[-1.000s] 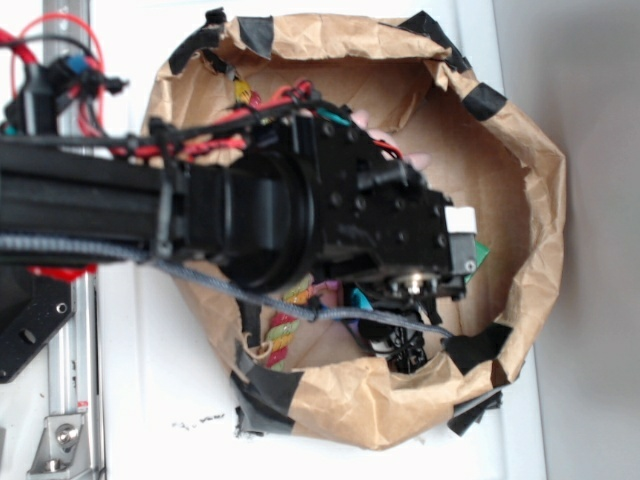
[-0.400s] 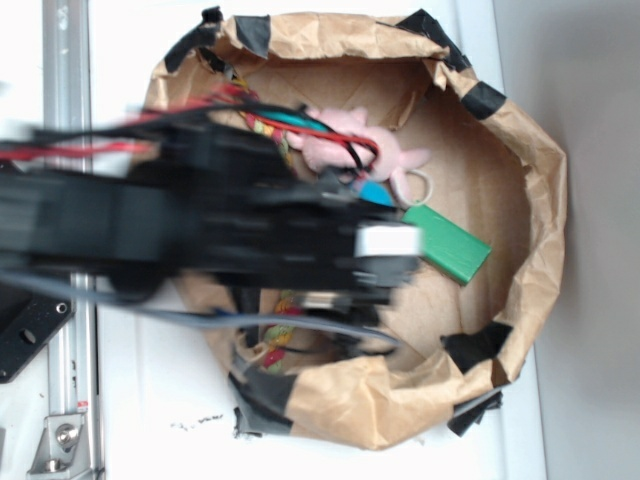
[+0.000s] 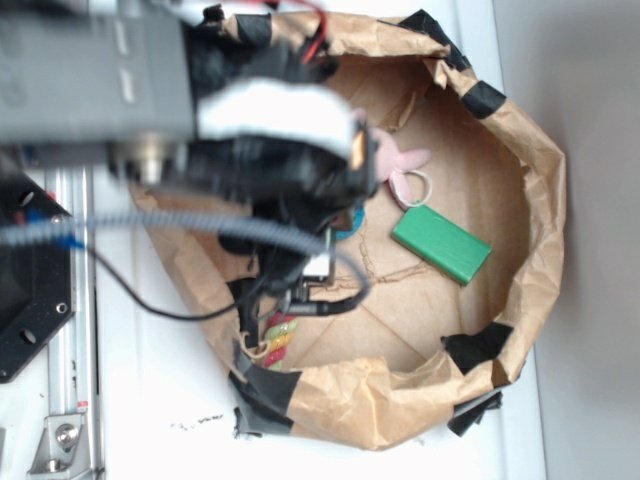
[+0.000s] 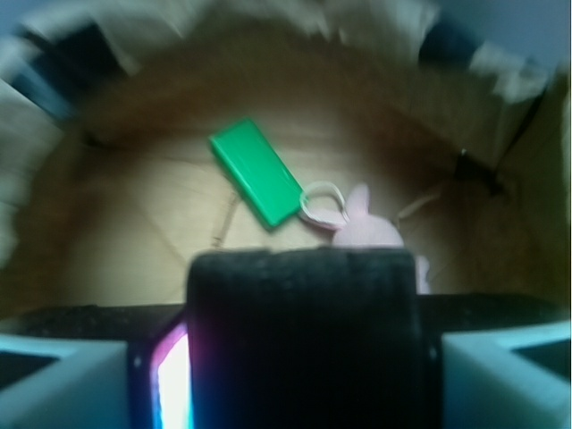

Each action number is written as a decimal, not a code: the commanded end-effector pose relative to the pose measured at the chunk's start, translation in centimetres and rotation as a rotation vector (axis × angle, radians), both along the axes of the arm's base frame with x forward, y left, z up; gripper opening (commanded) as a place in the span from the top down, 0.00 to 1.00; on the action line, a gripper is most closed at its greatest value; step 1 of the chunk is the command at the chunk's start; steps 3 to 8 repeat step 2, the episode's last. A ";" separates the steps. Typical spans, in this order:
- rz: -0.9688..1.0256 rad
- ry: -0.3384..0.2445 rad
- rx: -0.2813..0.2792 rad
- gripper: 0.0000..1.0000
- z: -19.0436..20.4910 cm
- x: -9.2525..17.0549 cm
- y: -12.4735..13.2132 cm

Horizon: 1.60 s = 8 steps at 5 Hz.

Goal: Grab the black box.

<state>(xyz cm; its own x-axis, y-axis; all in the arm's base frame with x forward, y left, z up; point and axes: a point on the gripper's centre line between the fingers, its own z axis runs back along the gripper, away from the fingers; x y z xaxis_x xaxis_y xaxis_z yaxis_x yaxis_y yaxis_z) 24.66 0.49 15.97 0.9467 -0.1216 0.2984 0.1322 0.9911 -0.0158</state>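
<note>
Exterior and wrist views, paper-walled bin (image 3: 540, 200). The gripper (image 4: 288, 380) hangs above the bin floor, its two pale fingers (image 4: 63, 380) pressed in against a dark block that fills the span between them. I take this block for the black box (image 4: 302, 304), since a glossy glare shows at its left edge. From the outside the arm is badly blurred, so the hold cannot be checked there. Below lie the green box (image 3: 440, 243) and a pink plush toy (image 3: 400, 160), both apart from the gripper. The step in hand looks like the lift after grasping. The next move calls for a steady, firm hold while rising clear of the bin wall.
</note>
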 end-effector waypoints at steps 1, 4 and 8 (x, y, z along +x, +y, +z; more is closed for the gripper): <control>-0.009 0.122 -0.022 1.00 4.2 0.8 -0.7; 0.017 0.151 0.002 1.00 3.8 0.7 -0.4; 0.017 0.151 0.002 1.00 3.8 0.7 -0.4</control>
